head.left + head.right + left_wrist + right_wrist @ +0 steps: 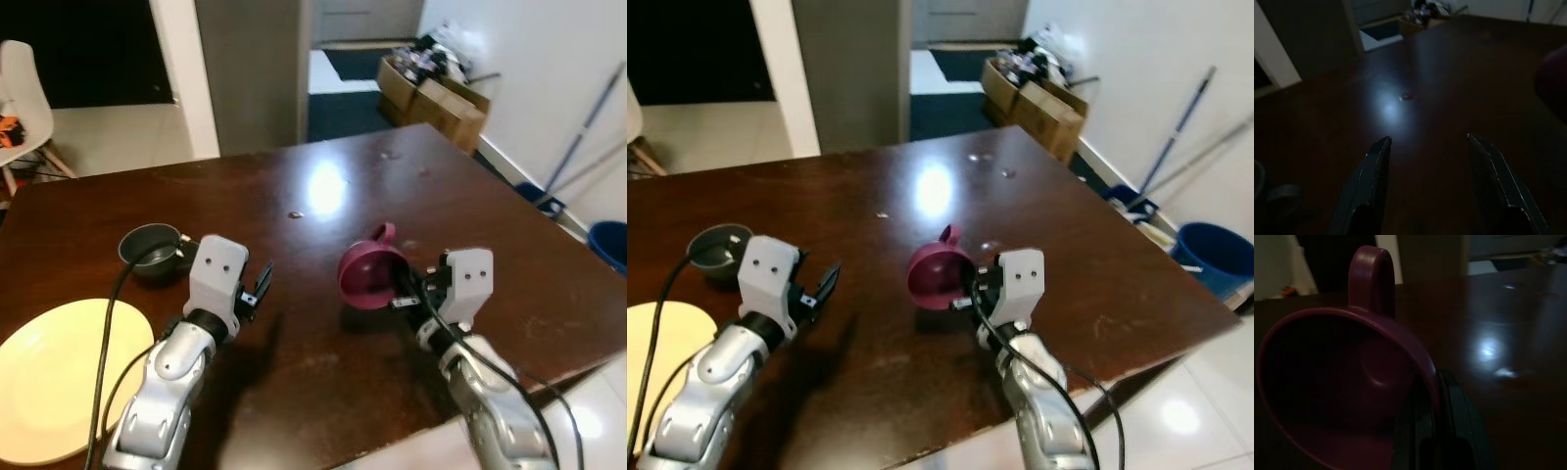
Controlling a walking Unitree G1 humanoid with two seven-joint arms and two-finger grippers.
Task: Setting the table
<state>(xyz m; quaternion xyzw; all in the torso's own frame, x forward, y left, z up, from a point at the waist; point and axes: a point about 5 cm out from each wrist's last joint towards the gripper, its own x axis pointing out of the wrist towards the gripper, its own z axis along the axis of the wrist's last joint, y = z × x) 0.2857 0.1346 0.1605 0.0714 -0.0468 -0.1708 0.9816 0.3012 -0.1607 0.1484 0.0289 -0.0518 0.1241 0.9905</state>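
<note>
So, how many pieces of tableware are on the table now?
3. A yellow plate lies near the robot's left arm, a small dark cup stands just beyond it, and a maroon cup is held tilted by the right gripper.

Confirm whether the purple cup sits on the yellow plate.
No, the right pincer holds the purple cup over bare table, far from the yellow plate.

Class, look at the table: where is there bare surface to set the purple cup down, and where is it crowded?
Bare wood lies beyond the purple cup toward the table far edge, and between the two claws. The near-left corner is crowded: yellow plate, dark cup and open left claw. The right claw grips the cup's rim.
</note>
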